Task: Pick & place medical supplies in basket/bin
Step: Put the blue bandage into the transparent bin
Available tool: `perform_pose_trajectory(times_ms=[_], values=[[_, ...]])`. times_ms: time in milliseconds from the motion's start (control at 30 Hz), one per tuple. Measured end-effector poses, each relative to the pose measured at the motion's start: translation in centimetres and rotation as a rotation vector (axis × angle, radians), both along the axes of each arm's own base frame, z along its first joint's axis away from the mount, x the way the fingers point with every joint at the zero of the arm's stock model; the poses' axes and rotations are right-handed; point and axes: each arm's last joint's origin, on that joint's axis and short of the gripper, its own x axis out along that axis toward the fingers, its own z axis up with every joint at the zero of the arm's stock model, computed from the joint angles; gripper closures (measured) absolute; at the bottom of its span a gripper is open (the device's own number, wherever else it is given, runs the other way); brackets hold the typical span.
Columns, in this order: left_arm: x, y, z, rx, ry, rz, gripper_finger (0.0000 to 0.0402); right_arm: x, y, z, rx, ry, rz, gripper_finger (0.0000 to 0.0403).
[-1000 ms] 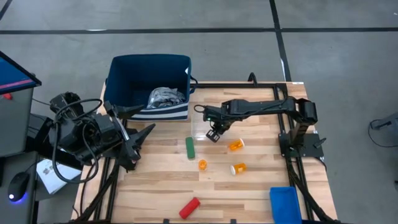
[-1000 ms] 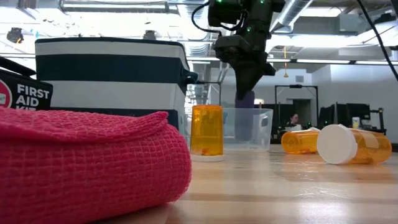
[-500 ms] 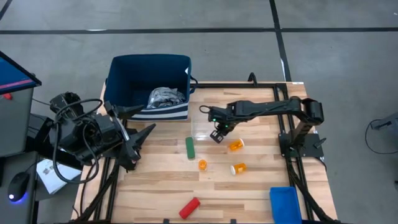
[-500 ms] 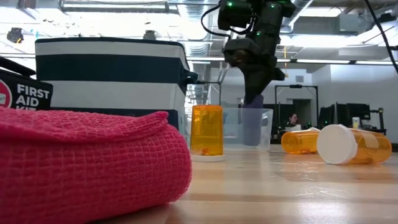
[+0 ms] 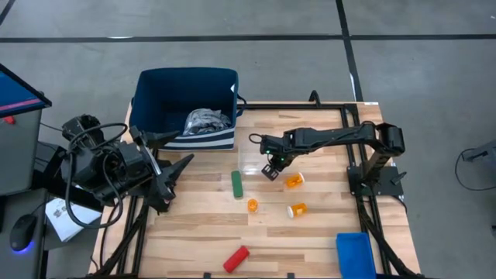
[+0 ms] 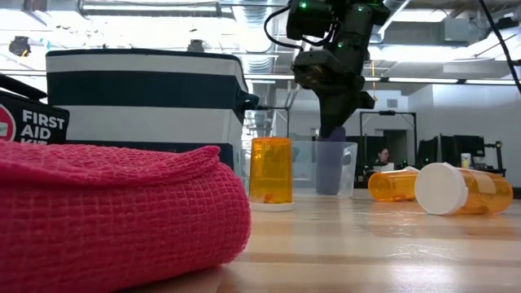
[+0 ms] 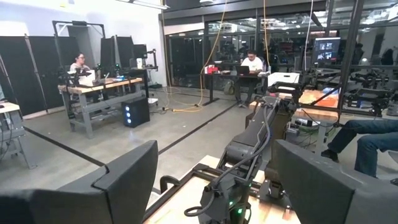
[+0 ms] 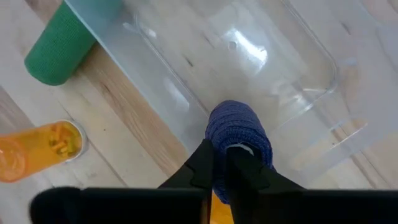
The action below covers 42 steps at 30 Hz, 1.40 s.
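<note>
My right gripper (image 5: 270,168) hangs over the small clear plastic tray (image 5: 252,159) at mid-table and is shut on a purple cylinder (image 6: 329,159). A green cylinder (image 5: 236,184) lies beside the tray. Three orange pill bottles (image 5: 253,205) (image 5: 294,181) (image 5: 297,210) sit toward the near side; the first stands upright in the low view (image 6: 271,171). A red cylinder (image 5: 235,258) lies by the near edge. The navy basket (image 5: 186,91) at the far left holds the grey-blue cloth bundle (image 5: 208,121). My left gripper (image 5: 184,164) waits open at the table's left edge. My right gripper pinches the purple cylinder's upper end (image 8: 239,134) between its two fingers (image 8: 204,167), coming from above and pointing down. The cylinder stands upright below the fingers, its lower part inside the clear tray (image 8: 280,81). Whether its base touches the tray floor, I cannot tell.
A bright-blue bin (image 5: 355,254) stands at the near right corner. The right arm's base and frame (image 5: 376,174) take up the right edge. Bare wood lies between the green cylinder and the left edge. A first-aid kit (image 6: 28,122) shows at the low view's left.
My right gripper has come down, drifting slightly toward the table's right, still shut on the purple cylinder. The cylinder has gone slightly further down inside the clear tray's walls, staying upright.
</note>
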Motion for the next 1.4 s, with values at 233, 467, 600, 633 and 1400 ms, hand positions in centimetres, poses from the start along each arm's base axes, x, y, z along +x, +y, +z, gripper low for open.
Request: perform_pose_trajectory(times_ms=[233, 467, 600, 633, 1400], values=[[0.0, 0.0, 0.0, -0.003, -0.002, 0.0, 0.0092, -0.1, 0.3, 0.5, -0.019, -0.022, 0.008, 0.0283], [0.0, 0.0, 0.0, -0.003, -0.002, 0.0, 0.0092, -0.4, 0.7, 1.0, -0.02, -0.03, 0.014, 0.0212], [0.0, 0.0, 0.0, -0.003, -0.002, 0.0, 0.0092, -0.4, 1.2, 1.1, -0.016, -0.032, 0.015, 0.02], [0.0, 0.0, 0.0, -0.003, -0.002, 0.0, 0.0092, -0.4, 1.3, 1.1, -0.014, -0.033, 0.016, 0.0199], [0.0, 0.0, 0.0, -0.003, -0.002, -0.001, 0.0092, -1.1, 2.0, 2.4, -0.039, -0.063, -0.027, 0.0198]])
